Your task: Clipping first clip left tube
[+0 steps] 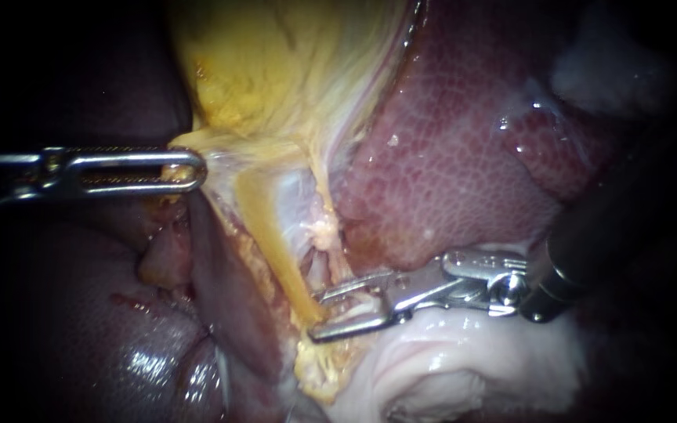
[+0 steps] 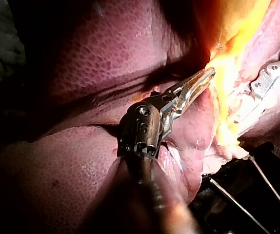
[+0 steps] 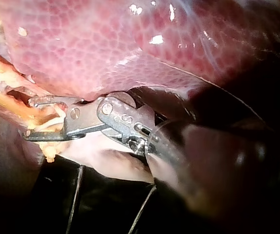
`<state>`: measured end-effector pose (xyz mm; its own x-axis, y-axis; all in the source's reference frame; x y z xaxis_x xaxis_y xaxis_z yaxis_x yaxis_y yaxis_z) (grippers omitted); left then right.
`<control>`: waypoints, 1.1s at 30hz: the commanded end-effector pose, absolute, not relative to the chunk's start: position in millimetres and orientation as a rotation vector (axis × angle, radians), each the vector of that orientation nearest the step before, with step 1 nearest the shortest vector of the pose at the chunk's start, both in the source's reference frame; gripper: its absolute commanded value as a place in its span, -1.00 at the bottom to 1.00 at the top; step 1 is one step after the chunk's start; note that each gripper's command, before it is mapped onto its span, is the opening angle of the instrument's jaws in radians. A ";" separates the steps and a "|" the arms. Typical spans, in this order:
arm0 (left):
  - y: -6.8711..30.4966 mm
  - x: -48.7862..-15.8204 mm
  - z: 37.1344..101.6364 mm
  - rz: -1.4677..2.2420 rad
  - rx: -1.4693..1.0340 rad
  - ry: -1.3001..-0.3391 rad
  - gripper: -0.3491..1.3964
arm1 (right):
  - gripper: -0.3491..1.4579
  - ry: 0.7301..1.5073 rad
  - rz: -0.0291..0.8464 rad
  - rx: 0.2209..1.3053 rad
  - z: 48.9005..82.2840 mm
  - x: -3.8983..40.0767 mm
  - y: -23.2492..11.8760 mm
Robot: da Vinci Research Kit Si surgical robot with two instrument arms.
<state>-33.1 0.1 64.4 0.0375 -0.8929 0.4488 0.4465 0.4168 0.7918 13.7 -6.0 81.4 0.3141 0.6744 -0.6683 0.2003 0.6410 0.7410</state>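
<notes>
Right instrument [image 1: 316, 317] — jaws apart, astride the thin, taut, yellow left tube [image 1: 276, 235] — perhaps touching it

Support: a dark base [image 3: 28, 209] shows beneath the specimen in both wrist views. Its edges and corners are out of view, and the material cannot be determined. The liver [image 3: 106, 44] lies on the base. A pale tissue margin [image 3: 106, 163] forms the specimen's border where it meets the dark surface. Two thin wires [image 3: 74, 204] emerge from under this margin and run across the base. Whether they rest flat on it cannot be told.
</notes>
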 end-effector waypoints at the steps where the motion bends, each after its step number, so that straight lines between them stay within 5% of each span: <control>1: 0.1 -33.1 64.4 -1.098 0.510 -1.101 -1.00 | -0.16 1.246 0.370 0.863 81.4 13.8 -6.0; 33: -0.1 -33.7 63.6 -1.097 0.503 -1.104 -1.00 | 0.02 1.282 0.392 0.892 81.1 18.0 -6.3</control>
